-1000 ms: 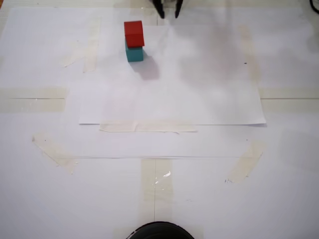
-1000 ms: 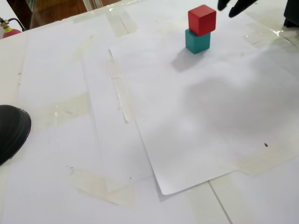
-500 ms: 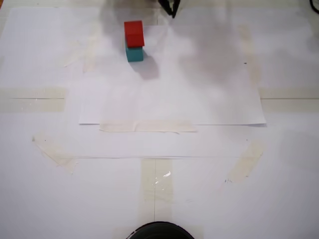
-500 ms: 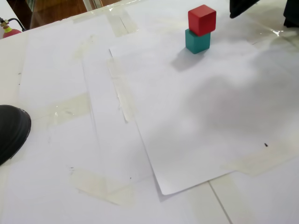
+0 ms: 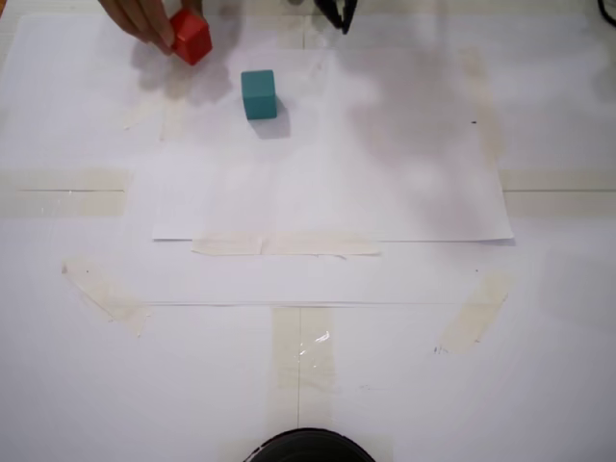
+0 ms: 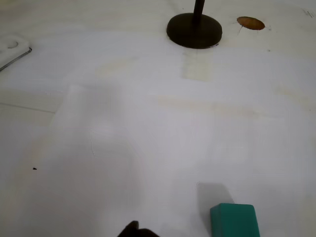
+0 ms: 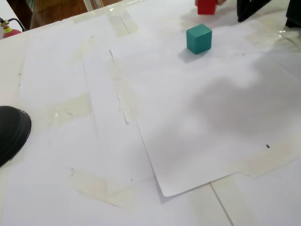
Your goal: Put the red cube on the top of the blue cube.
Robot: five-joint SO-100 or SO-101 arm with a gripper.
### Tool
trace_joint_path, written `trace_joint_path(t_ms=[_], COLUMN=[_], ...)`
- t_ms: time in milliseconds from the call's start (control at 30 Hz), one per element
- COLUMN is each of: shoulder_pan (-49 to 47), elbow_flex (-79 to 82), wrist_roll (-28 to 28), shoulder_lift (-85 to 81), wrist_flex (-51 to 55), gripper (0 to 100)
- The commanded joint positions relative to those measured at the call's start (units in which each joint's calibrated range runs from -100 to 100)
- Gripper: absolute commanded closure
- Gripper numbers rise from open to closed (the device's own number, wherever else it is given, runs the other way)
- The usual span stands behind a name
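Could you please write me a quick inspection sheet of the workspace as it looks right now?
Surface: white paper sheets taped over a table, flat, with several tape strips showing.
Job's things: the blue cube stands alone on the paper with nothing on top; the red cube is off to its left in a fixed view, held in a person's hand.
Clutter: a round black stand base and a small brown spot in the wrist view.
Grippers: the gripper is only a dark tip at the top edge, apart from both cubes; it is shut.
Cables: a bit of black cable at the top right corner in a fixed view.
Surroundings: wooden floor beyond the table.
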Motion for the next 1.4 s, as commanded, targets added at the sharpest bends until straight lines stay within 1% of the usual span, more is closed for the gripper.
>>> trace_joint_path(t_ms=[0, 900, 1033, 1067, 1233, 1367], shoulder_pan=[-0.4, -2.8, -2.6, -2.5, -1.8, -1.3], elbow_flex=[-2.4, 2.1, 0.5, -0.1, -6.1, -10.2], wrist_roll=[-0.5, -0.6, -1.2, -1.5, -4.1, -5.7], shoulder_lift=[-0.5, -0.5, -0.5, -0.5, -0.5, -0.5], wrist_flex=[-1.9, -3.2, -2.9, -2.6, 2.4, 4.6], gripper=[100, 99, 95, 92, 85, 84])
